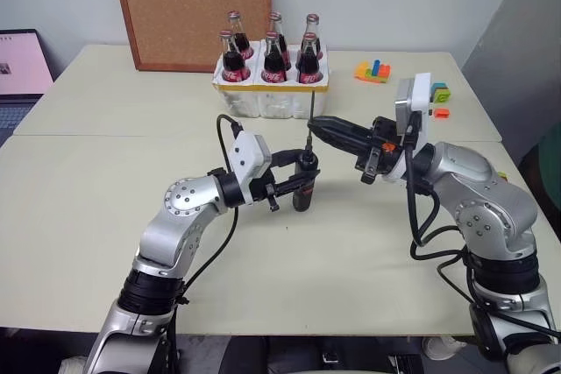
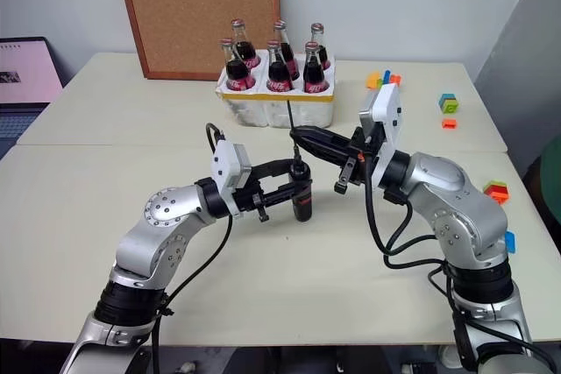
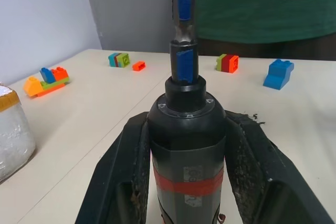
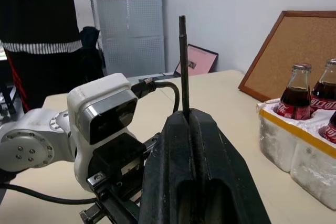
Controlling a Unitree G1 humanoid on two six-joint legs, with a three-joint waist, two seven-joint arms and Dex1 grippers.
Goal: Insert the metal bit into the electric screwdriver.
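The electric screwdriver (image 1: 303, 188), black with a red band (image 3: 186, 184), stands upright over the table's middle. My left gripper (image 1: 302, 174) is shut on its body, with a finger (image 3: 118, 174) on each side. The metal bit (image 1: 310, 114) is a thin dark rod held vertical right above the screwdriver. My right gripper (image 1: 314, 125) reaches in from the right and is shut on the bit (image 4: 182, 61), which sticks up from between the fingers. The bit's lower end (image 3: 183, 3) meets the screwdriver's narrow tip (image 3: 184, 64). How deep it sits I cannot tell.
A white foam crate (image 1: 272, 98) of several cola bottles stands just behind the grippers, with a cork board (image 1: 193, 6) behind it. Toy bricks (image 1: 372, 70) lie at the back right and a laptop (image 1: 17, 67) at the far left. A person (image 4: 42, 24) stands beyond the table.
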